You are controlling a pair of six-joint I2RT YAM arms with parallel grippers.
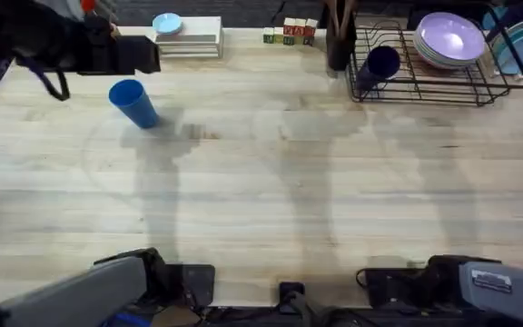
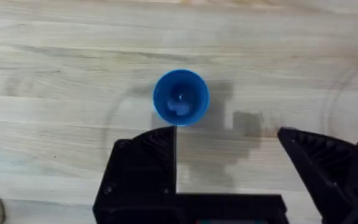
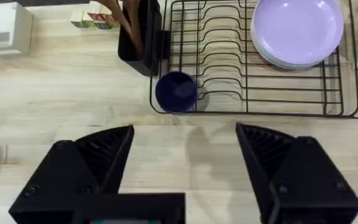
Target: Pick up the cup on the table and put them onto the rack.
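Standing upright on the bare wood of the table (image 1: 261,200), far left and well apart from everything else: a light blue cup (image 1: 134,103), plain plastic, tapering toward the base, mouth up and showing empty from above (image 2: 180,98). Hovering just above it, the left gripper (image 2: 232,146), black fingers (image 2: 145,155) spread wide, the cup sitting near one fingertip and not between the two, nothing touching it. Lying behind, at the far edge, a white slatted stand (image 1: 189,38) bearing a small pale blue dish (image 1: 166,24). Sitting farther right along that edge, a few small toy blocks (image 1: 289,32). Standing next, a dark utensil holder (image 1: 339,41) with wooden handles, hung against the end of the rack (image 1: 425,86). Resting inside the rack's near left corner, a dark blue cup (image 1: 379,65), seen from the right wrist mouth-on (image 3: 176,91), standing upright. Lying flat further right in the rack, a stack of lilac plates (image 1: 449,41), with teal plates (image 1: 520,41) beyond. Hanging over open table before the rack, the right gripper (image 3: 185,143), fingers spread wide and holding nothing.
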